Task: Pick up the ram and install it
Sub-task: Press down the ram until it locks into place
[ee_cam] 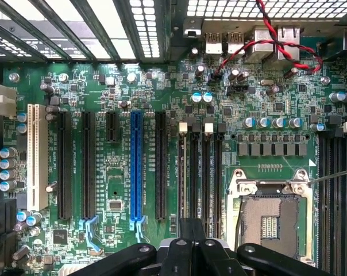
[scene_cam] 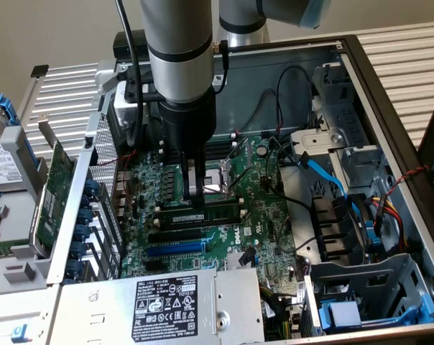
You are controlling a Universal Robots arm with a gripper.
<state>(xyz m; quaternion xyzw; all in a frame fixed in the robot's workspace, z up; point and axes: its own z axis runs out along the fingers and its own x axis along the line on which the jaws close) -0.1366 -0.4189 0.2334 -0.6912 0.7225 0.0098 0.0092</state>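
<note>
Ram (scene_cam: 200,217), a thin green stick with a white label, was seen lying along a memory slot on the motherboard (scene_cam: 224,237) in the exterior view, directly under the gripper (scene_cam: 197,188). Whether it was fully seated, or only resting in the slot, could not be told. The fingers (scene_cam: 195,180) were drawn close together just above its top edge; contact could not be made out. Installation was judged near its end, with seating unconfirmed.
</note>
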